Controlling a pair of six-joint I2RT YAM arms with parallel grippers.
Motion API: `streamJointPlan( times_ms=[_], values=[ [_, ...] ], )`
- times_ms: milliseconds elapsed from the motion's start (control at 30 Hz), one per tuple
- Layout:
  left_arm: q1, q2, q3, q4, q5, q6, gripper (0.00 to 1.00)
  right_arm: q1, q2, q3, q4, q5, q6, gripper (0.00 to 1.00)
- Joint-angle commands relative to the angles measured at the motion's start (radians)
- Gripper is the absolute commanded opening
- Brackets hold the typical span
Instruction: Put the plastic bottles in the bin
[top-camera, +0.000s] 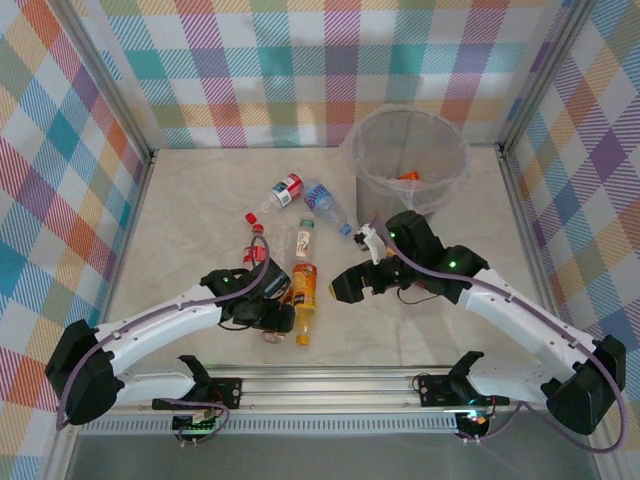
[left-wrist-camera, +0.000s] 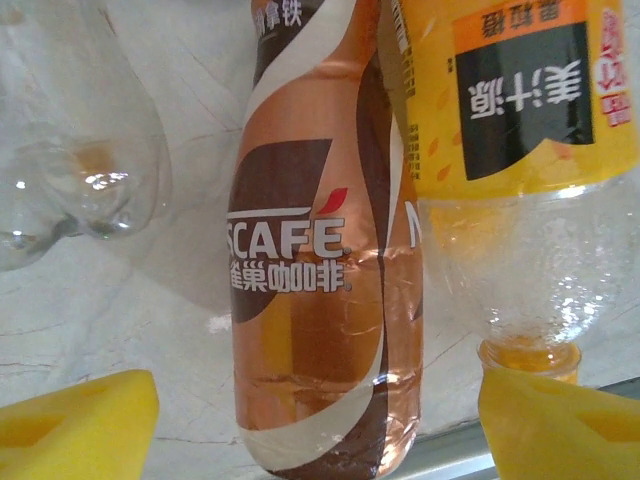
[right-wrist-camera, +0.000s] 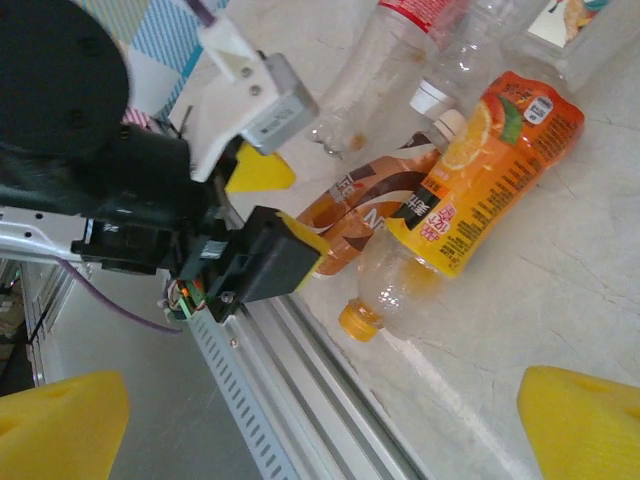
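Straddling the brown coffee bottle (left-wrist-camera: 320, 300), the left tool (left-wrist-camera: 320, 425) has a yellow pad on each side of it with a gap showing on both sides. It is open and grips nothing yet. The right tool (right-wrist-camera: 325, 420) hangs over the middle of the worktop (top-camera: 200, 200), its pads spread wide and nothing between them.

The bin (top-camera: 362, 150) stands at the far right of the worktop. Something orange (top-camera: 408, 176) lies inside it, probably a bottle, so a little of the job looks done. Most of it is left: the coffee bottle touches an orange juice bottle (top-camera: 304, 295), and beyond them lie a green-capped clear bottle (top-camera: 303, 235), a red-capped bottle (top-camera: 255, 240), a red-labelled bottle (top-camera: 283, 190) and a blue-labelled bottle (top-camera: 325, 203). All are well apart from the bin's mouth.
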Motion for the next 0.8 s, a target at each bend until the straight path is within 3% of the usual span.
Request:
streamJointPlan(
  times_ms=[0, 267, 633, 767],
  values=[
    [0.031, 0.040, -0.027, 0.030, 0.033, -0.017, 0.81, 0.003, -0.012, 0.007, -0.010, -0.032, -0.029, 1.00],
    [0.057, 0.125, -0.042, 0.090, 0.071, 0.013, 0.72, 0.003, 0.005, 0.007, -0.002, -0.020, -0.020, 1.00],
    [0.065, 0.191, -0.047, 0.131, 0.127, 0.026, 0.70, 0.002, 0.019, 0.004, -0.001, -0.001, -0.005, 1.00],
    [0.064, 0.185, -0.044, 0.120, 0.131, 0.029, 0.65, 0.002, 0.027, 0.000, 0.016, 0.009, 0.015, 1.00]
  ],
)
